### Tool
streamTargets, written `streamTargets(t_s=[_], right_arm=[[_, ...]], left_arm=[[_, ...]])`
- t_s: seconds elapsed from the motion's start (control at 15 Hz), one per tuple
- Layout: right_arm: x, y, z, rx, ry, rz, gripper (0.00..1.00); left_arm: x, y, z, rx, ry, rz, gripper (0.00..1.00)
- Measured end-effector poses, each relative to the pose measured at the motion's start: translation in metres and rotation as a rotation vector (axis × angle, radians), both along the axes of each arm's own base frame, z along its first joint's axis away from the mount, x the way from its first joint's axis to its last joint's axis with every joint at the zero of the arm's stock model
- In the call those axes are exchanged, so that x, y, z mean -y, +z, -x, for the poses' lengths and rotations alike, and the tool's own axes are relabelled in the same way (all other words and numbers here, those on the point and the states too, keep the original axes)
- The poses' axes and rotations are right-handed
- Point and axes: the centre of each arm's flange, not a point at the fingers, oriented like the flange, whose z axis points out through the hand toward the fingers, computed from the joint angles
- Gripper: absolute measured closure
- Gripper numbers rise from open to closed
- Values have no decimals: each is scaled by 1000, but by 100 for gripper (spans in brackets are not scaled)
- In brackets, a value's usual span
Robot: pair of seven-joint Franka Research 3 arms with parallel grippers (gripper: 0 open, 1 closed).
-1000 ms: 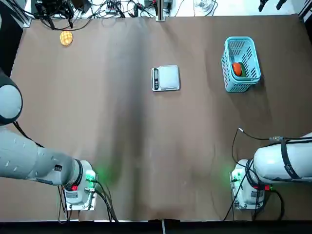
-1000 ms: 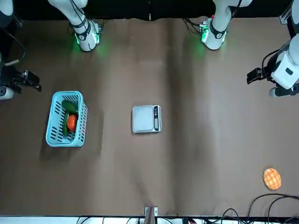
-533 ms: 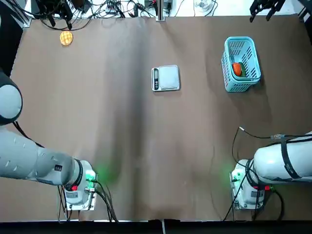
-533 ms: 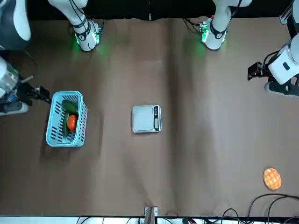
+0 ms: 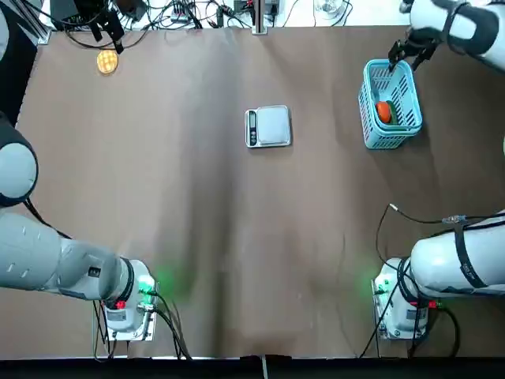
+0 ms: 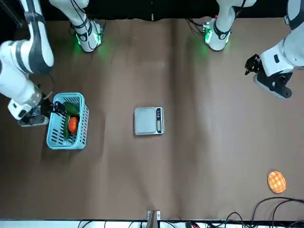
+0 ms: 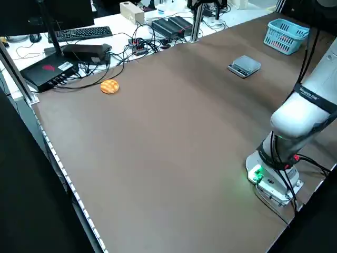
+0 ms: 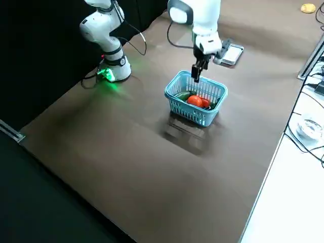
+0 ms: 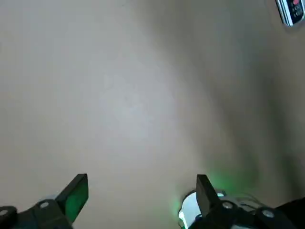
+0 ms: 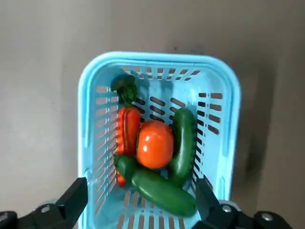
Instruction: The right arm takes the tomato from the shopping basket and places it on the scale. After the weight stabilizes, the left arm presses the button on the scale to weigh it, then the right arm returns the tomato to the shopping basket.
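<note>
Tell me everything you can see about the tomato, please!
The tomato is round and orange-red, with smooth skin that shines in one bright spot. I can't see a stem on it. It sits inside the blue basket, snuggled between an orange carrot and a long green vegetable, seemingly touching both. Another green vegetable lies close by. The right hand is open above the basket and isn't holding the tomato.

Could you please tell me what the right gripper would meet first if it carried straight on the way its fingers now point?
Probably the shopping basket or the vegetables inside: the right gripper hangs above it, open. Whether a rim or the green vegetable comes first is unclear.
</note>
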Motion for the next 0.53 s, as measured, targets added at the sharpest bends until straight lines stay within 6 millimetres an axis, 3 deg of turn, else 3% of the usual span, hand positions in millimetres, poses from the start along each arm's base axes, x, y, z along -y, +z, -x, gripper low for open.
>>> streamTargets(t_s=[0.2, 0.53], right_arm=[[3, -42, 3, -8, -7, -2, 0], [13, -92, -4, -23, -25, -5, 0]], left_arm=[[1, 0, 1, -9, -117, 22, 0], [1, -1, 2, -32, -341, 71, 0]])
